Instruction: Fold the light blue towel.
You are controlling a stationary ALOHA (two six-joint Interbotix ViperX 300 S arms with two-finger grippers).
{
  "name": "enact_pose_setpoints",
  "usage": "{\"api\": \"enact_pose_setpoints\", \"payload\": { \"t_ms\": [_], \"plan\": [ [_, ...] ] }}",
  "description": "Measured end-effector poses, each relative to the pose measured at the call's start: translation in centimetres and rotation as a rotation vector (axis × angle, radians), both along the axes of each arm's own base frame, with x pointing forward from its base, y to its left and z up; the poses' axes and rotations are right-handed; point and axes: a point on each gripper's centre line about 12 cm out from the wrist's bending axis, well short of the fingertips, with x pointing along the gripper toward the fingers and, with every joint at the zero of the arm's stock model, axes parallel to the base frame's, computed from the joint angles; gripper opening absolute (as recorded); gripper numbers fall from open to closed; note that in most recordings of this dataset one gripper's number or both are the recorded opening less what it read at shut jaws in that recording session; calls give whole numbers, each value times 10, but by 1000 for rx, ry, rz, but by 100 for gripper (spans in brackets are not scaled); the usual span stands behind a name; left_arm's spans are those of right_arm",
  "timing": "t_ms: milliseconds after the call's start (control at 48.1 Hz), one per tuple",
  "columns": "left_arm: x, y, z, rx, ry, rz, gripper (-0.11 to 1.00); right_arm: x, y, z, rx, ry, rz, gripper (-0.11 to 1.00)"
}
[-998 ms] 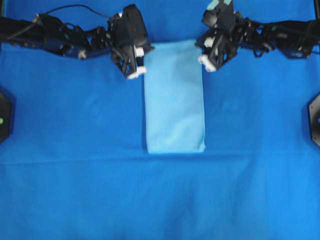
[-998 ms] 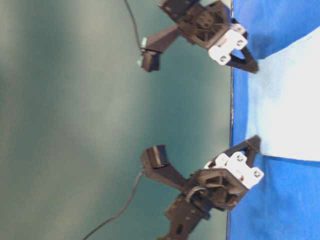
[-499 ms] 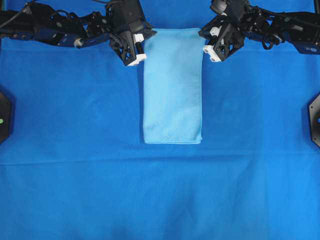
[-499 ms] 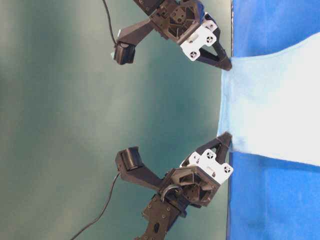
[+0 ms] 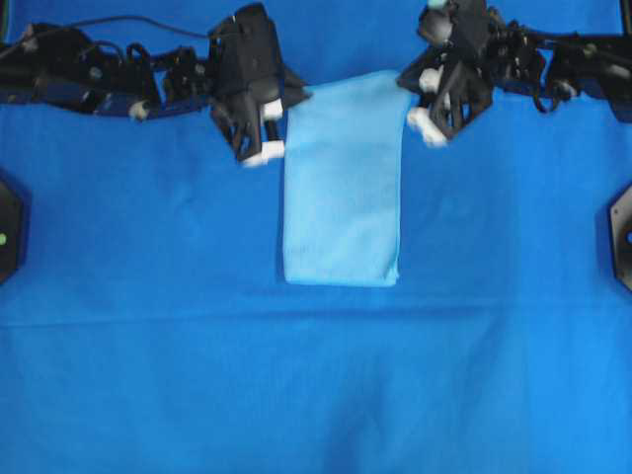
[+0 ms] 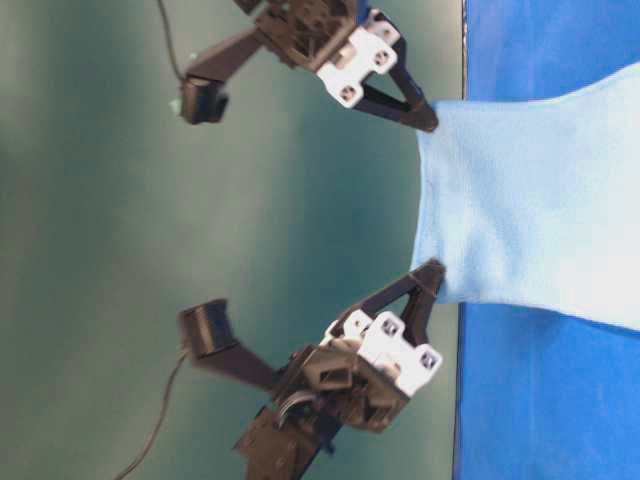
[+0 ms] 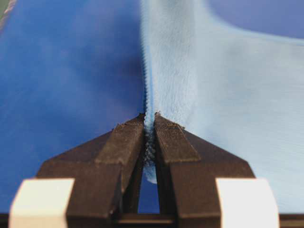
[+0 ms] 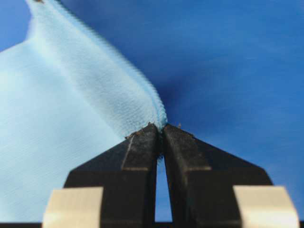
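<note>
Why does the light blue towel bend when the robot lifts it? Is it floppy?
Probably very floppy: the thin, pale blue microfibre towel curves up from the deep blue table cloth to the two pinched corners and sags between them. It likely weighs little, since the left gripper and right gripper lift it by mere corner pinches. Its woven texture should resist slipping.

A large deep royal-blue fabric table cloth [image 5: 148, 346] covers the entire work surface in the overhead view, with a faint horizontal crease running across it below centre. Two dark angular fixtures, one at the left edge [image 5: 8, 237] and one at the right edge [image 5: 622, 235], sit on the cloth. A plain dull teal-green backdrop [image 6: 120, 240] fills the area beyond the cloth's edge in the table-level view.
</note>
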Motion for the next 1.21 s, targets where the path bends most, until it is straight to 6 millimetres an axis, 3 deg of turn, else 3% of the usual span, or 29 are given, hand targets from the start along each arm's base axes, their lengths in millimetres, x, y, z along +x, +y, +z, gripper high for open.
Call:
{"api": "enact_pose_setpoints", "payload": {
  "t_ms": [333, 561, 727, 1018, 1206],
  "plan": [
    [-15, -67, -8, -63, 51, -124, 5, 6, 70, -4, 77, 39, 150, 5],
    [-11, -110, -15, -99, 59, -213, 5, 1, 101, -16, 130, 75, 202, 5],
    [-5, -125, -33, -148, 80, -217, 5, -6, 111, -30, 180, 89, 184, 5],
    [-1, -140, -71, -169, 135, -237, 5, -2, 126, -57, 216, 101, 182, 5],
    [-1, -144, -77, -171, 140, -246, 5, -1, 126, -69, 235, 113, 160, 5]
  ]
}}
